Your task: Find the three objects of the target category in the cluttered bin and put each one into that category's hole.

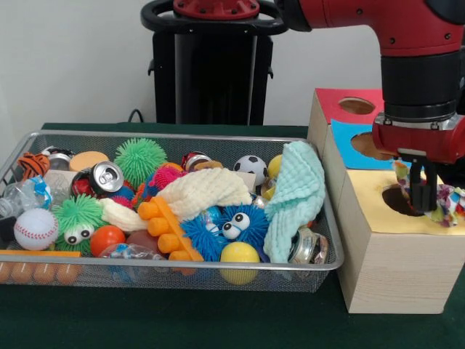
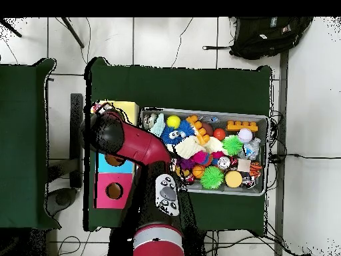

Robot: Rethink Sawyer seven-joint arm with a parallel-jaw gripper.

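Hovering over the yellow-topped hole (image 1: 401, 200), the gripper (image 1: 422, 198) clenched a dotted fabric piece (image 1: 445, 203), at three o'clock from the bin (image 1: 174, 267), not yet dropped.

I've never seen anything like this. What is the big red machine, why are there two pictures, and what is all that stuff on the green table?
The red and black machine is a robot arm with a gripper at its end, its "hand". One picture is taken from across the table, facing the robot; the other looks straight down from above, with the robot's base at the bottom.

On the green table sits a wire mesh bin full of toys: spiky balls, a baseball, drink cans, a mint-green cloth and a cream cloth. Beside it stand pale wooden boxes with round holes, topped red, blue and yellow.

The gripper hangs over the yellow-topped hole. A white dotted fabric piece is right at its fingers, over the box top beside the hole. The fingers are gripping it.
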